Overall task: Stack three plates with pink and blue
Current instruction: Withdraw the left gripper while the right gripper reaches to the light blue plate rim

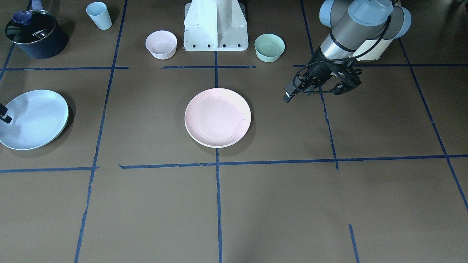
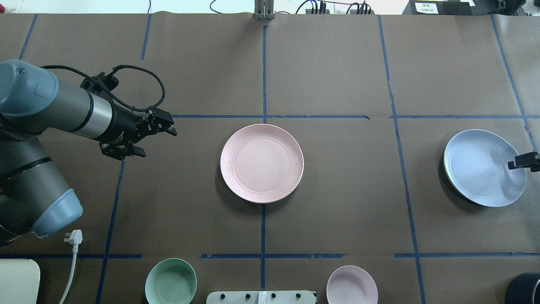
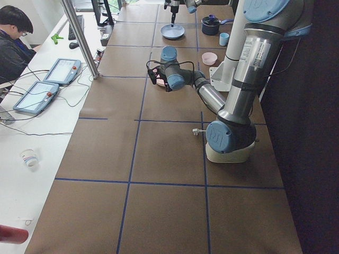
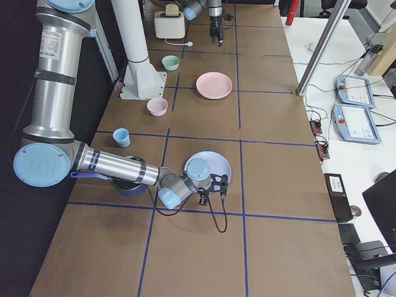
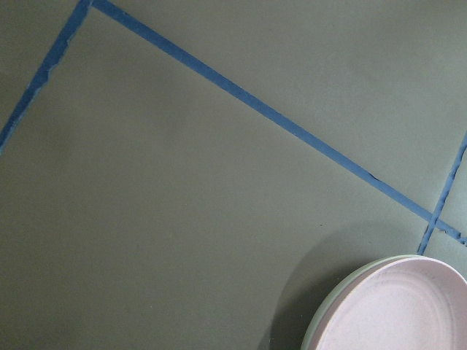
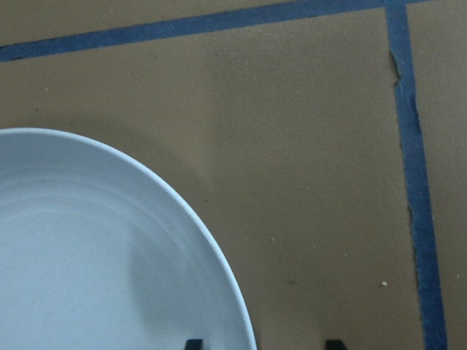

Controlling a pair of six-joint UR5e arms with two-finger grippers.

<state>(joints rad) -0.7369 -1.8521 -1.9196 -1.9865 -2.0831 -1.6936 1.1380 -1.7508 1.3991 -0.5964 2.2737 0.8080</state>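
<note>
The pink plate (image 1: 218, 117) lies at the table's middle on top of the cream-yellow plate (image 1: 204, 142), of which only the rim shows. The pair also shows in the overhead view (image 2: 261, 162) and the left wrist view (image 5: 394, 306). The light blue plate (image 2: 483, 166) lies alone at the robot's right. My right gripper (image 2: 525, 161) hangs at its outer rim. In the right wrist view its fingertips (image 6: 193, 343) stand apart, one over the blue plate (image 6: 87, 255) and one outside it. My left gripper (image 2: 158, 142) is open and empty, left of the pink plate.
A small pink bowl (image 2: 352, 283) and a mint-green bowl (image 2: 171, 280) stand on either side of the robot base (image 1: 215, 29). A blue cup (image 1: 99, 15) and a dark pot (image 1: 34, 33) stand near the right arm's side. A white plug (image 2: 74, 236) lies by the left arm.
</note>
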